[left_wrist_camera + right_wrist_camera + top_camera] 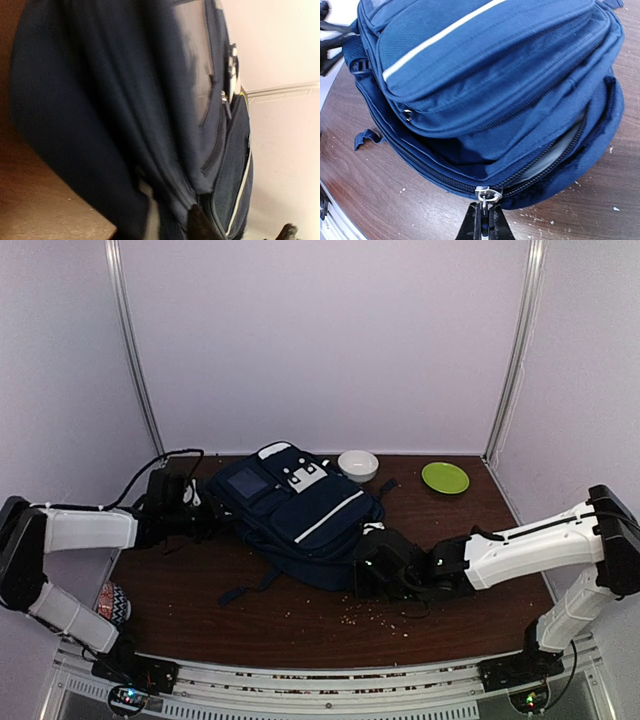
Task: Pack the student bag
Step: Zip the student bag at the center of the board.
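your right pincer [485,222] is clenched on the zipper pull [487,194] at the bag's [300,510] near-right end. your left pincer [243,230] stands released at its far-left end. the bag lies mid-table, pockets up, long axis running far-left to near-right. crumbs [385,615] dot the brown table [200,610]; a bowl [358,465] and green plate [445,477] sit by the pale back wall [320,340].

Soft, even overhead light; faint shadows beneath the student bag [300,515]. Left wrist view is motion-blurred (seams smear into streaks); right wrist view is sharp, the table [380,200] showing a mild sheen.
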`<state>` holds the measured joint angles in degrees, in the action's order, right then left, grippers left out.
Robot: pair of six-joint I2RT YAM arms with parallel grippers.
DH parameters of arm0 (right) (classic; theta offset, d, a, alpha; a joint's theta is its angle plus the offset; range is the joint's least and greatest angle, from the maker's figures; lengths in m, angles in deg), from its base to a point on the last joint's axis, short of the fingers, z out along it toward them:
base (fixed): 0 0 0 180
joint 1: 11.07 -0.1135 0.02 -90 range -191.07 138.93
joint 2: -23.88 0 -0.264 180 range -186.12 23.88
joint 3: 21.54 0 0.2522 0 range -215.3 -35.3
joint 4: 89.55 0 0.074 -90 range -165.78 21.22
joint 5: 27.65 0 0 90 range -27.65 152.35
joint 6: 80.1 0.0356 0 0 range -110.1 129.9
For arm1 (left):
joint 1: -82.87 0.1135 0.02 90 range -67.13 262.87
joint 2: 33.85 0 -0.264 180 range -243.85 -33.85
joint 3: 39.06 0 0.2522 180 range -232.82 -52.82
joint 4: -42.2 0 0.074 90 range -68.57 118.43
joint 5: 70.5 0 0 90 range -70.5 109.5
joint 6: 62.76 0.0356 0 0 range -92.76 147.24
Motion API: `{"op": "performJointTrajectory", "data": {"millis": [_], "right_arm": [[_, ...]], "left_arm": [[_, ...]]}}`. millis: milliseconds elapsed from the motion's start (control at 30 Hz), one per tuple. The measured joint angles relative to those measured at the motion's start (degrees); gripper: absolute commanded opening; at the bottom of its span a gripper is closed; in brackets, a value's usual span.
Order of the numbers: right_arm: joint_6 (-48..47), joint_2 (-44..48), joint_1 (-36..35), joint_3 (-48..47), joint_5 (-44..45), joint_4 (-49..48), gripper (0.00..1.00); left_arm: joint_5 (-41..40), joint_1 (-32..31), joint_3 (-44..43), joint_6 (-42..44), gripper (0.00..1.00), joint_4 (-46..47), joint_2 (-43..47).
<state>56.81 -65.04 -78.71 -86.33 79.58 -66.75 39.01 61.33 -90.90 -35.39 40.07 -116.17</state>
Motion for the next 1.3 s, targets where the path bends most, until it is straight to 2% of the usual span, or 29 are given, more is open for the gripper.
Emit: {"op": "performJointTrajectory", "data": {"millis": [67,167,333,500,633,833,1067,1300], "right_arm": [[-0.22,-0.85,-0.13,-1.03,-0.04,0.04,0.0],[-0.63,-1.64,-0.24,-1.73,-0.37,-0.09,0.0],[-1.75,-2.75,-0.37,-3.28,-0.74,-0.26,0.0],[-2.45,-3.56,-0.44,-4.37,-1.75,-0.26,0.0],[-3.19,-3.56,-0.55,-4.37,-2.03,-0.26,0.0],[-3.52,-3.48,-0.87,-3.72,-2.25,-1.03,0.0],[-4.09,-3.21,-1.25,-3.02,-2.27,-1.57,0.0],[-5.27,-2.51,-1.38,-2.56,-2.27,-1.57,0.0]], "left_arm": [[-2.45,-0.37,0.24,1.86,0.9,-5.09,6.6],[-6.19,-2.16,0.37,3.87,0.98,-11.13,18.45],[-14.99,-13.42,0.57,2.91,0.98,-21.44,34.8],[-20.09,-22.12,4.72,-3.06,0.97,-25.73,40.74],[-22.12,-27.89,5.49,-7.56,0.97,-24.92,35.01],[-20.72,-33.83,3.28,-12.74,0.98,-16.35,18.56],[-18.03,-35.21,-1.64,-18.03,0.98,-6.51,4.2],[-15.69,-35.21,-5.55,-20.63,0.92,-1.57,-3.54]]}}
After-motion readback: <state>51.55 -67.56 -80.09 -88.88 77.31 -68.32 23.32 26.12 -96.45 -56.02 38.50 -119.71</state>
